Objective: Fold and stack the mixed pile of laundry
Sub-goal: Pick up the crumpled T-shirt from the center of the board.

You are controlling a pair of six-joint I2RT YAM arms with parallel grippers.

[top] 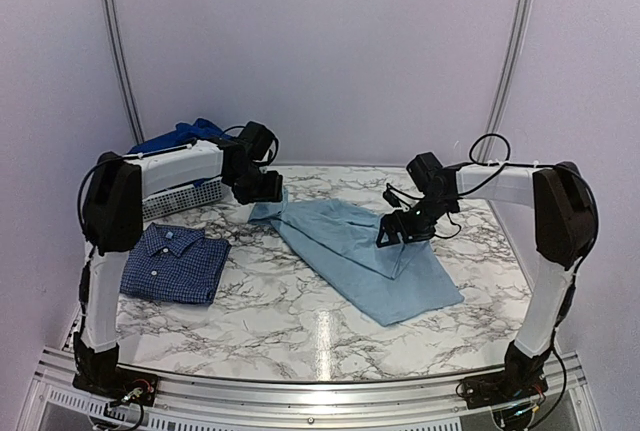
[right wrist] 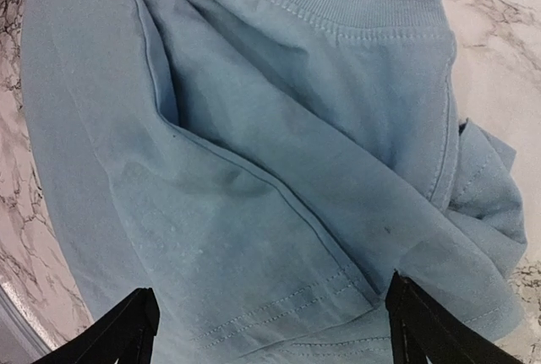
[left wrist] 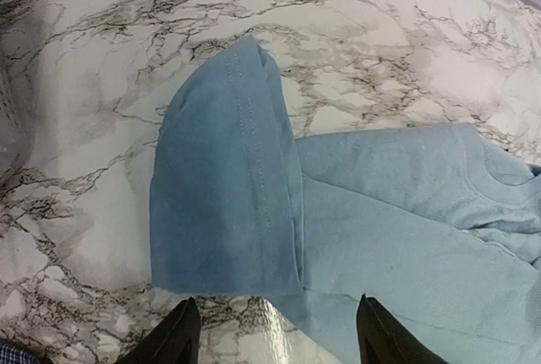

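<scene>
Marble tabletop, blue T-shirt, lilac walls

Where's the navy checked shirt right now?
Top view: the navy checked shirt lies folded on the left of the table, by the left arm, apart from the pale blue T-shirt.

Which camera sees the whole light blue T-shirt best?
The top external view: nearly the whole light blue T-shirt shows there. Left wrist shows a sleeve and part of the body and collar; right wrist shows only the collar and folds.
</scene>
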